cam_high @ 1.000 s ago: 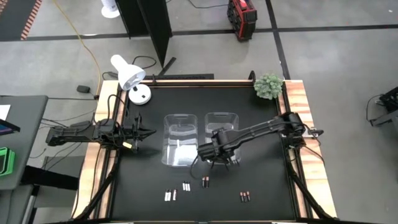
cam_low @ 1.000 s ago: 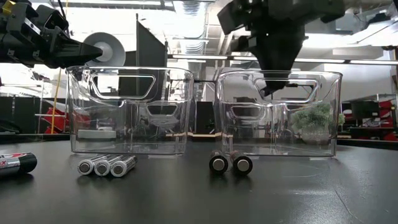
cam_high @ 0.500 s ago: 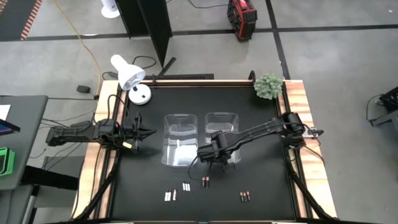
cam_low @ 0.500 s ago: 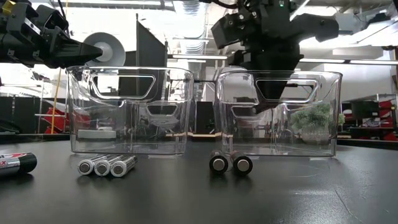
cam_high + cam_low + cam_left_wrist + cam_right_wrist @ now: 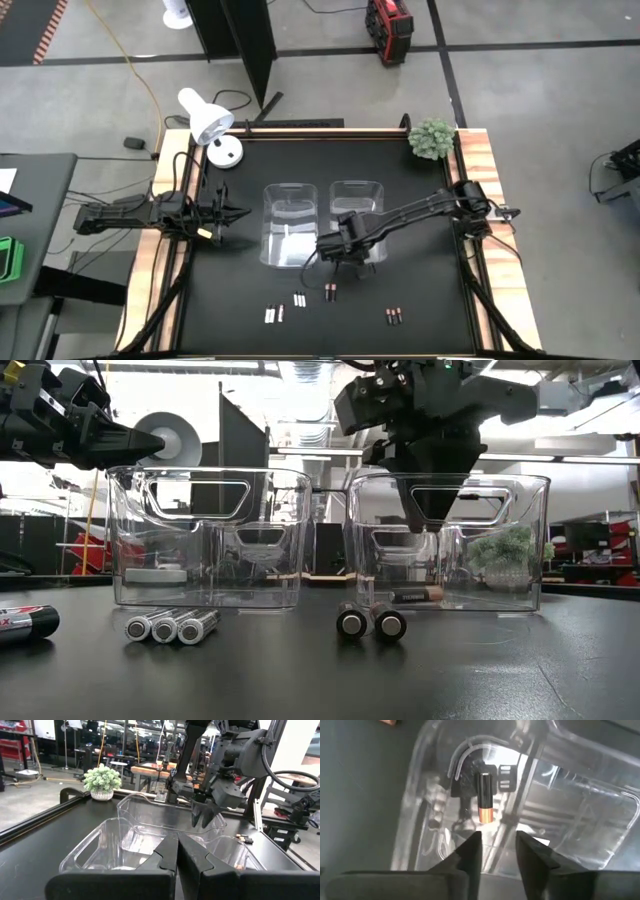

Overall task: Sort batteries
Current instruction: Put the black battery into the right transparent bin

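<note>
My right gripper [image 5: 497, 837] hangs open over the near end of the right clear bin [image 5: 450, 540], fingers pointing down with nothing between them. Below it a dark battery with a copper end [image 5: 484, 797] lies on its side on that bin's floor [image 5: 405, 597]. My left gripper [image 5: 177, 840] is shut and level at the table's left edge [image 5: 240, 211], away from everything. Loose batteries lie on the black table near its front: three silver ones [image 5: 170, 627], two dark ones [image 5: 371, 624], and more pairs [image 5: 393, 317].
The left clear bin [image 5: 205, 540] stands beside the right one and is empty. A red-labelled battery [image 5: 25, 623] lies at the near left. A small plant [image 5: 432, 138] and a white lamp [image 5: 205, 122] stand at the far corners.
My right gripper has sunk a little over the right bin and opened. The dark copper-ended battery has dropped from it and now lies on the bin's floor.
</note>
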### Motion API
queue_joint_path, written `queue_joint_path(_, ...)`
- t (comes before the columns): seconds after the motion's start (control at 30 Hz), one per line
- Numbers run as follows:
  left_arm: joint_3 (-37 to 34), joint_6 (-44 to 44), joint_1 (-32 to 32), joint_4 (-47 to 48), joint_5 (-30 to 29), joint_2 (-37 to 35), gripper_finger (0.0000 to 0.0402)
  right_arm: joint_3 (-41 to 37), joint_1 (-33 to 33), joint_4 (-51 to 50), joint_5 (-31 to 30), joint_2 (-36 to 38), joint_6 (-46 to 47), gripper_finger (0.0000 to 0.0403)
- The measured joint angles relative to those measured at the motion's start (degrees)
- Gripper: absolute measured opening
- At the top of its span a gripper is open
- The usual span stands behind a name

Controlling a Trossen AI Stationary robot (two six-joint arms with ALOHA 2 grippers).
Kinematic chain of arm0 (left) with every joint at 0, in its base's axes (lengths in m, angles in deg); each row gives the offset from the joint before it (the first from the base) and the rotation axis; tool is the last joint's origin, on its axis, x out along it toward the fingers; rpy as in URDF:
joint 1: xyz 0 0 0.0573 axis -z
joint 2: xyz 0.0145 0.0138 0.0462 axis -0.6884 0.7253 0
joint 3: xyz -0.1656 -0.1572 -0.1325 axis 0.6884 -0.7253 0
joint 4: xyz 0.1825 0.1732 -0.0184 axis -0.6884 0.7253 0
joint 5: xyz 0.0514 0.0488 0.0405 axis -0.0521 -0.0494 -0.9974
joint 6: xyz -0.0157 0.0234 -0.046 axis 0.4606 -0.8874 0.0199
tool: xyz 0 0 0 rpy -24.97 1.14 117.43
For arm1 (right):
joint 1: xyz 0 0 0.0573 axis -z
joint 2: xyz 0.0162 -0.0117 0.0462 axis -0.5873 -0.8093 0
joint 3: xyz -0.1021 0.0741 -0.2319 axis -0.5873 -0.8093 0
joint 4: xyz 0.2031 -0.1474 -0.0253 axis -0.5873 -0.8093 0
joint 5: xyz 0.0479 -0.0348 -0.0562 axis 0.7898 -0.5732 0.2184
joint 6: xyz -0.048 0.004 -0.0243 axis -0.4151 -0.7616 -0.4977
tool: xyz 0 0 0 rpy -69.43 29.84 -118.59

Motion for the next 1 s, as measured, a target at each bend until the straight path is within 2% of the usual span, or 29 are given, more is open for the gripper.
queue_joint_path(0.13,0.00,0.00,0.00,0.00,0.00,0.01,0.0000,0.00,-0.11,-0.07,0.02,0.00,0.00,0.0187)
queue_joint_path(0.27,0.00,0.00,0.00,0.00,0.00,0.00,0.0000,0.00,-0.56,-0.15,-0.62,0.17,-0.19,0.0210)
queue_joint_path(0.67,0.00,0.00,0.00,0.00,0.00,0.00,0.0000,0.00,-1.97,0.89,-10.23,7.98,-0.20,0.0214)
queue_joint_path(0.83,0.00,0.00,0.00,0.00,0.00,0.00,0.0000,0.04,-4.76,5.13,-10.37,11.56,-1.51,0.0214)
queue_joint_path(1.0,0.00,0.00,0.00,0.00,0.00,0.00,0.0000,0.04,-9.53,12.53,-10.32,12.01,-6.23,0.0214)
